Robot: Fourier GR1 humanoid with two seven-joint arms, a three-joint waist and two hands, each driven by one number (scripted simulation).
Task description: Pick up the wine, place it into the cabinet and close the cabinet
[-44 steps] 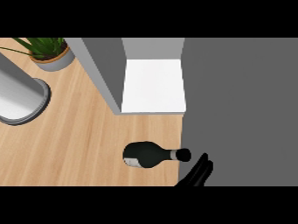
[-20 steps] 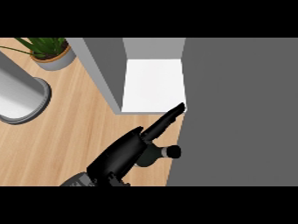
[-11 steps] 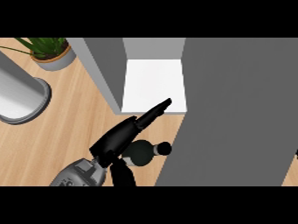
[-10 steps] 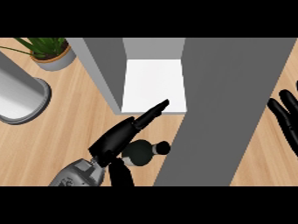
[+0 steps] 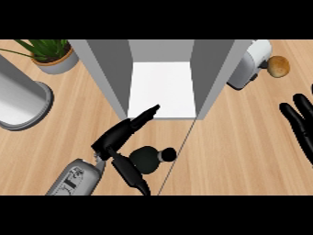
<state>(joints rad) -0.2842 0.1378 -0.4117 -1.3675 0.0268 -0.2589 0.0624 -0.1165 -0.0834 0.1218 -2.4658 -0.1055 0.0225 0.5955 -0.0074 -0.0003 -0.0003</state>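
Wine (image 5: 148, 157) tilted over on the tabletop (image 5: 64, 124), seen from above as a dark round body with the cap toward three o'clock, just at six o'clock of the open cabinet (image 5: 160, 89). Probably glass: stiff, smooth, fairly heavy, breakable, apt to slip; best taken round the wide body rather than the narrow neck, with fingers on one side and thumb on the other. Not yet grasped. Left hand (image 5: 121, 136) lying at ten o'clock of the bottle, fingers (image 5: 145, 115) straight and extended toward the cabinet's white floor, thumb (image 5: 130, 172) stretched down past the bottle's seven o'clock side; touching or merely alongside, cannot tell. Nothing held. Cabinet door (image 5: 186, 147) seen edge-on as a thin line at three o'clock of the wine, standing open. Right hand (image 5: 311, 131) resting at the right edge, fingers straight and spread, holding nothing. Farther out: potted plant (image 5: 50, 55) at eleven o'clock, grey cylinder (image 5: 13, 98) at nine o'clock, white appliance (image 5: 250, 62) at one o'clock.
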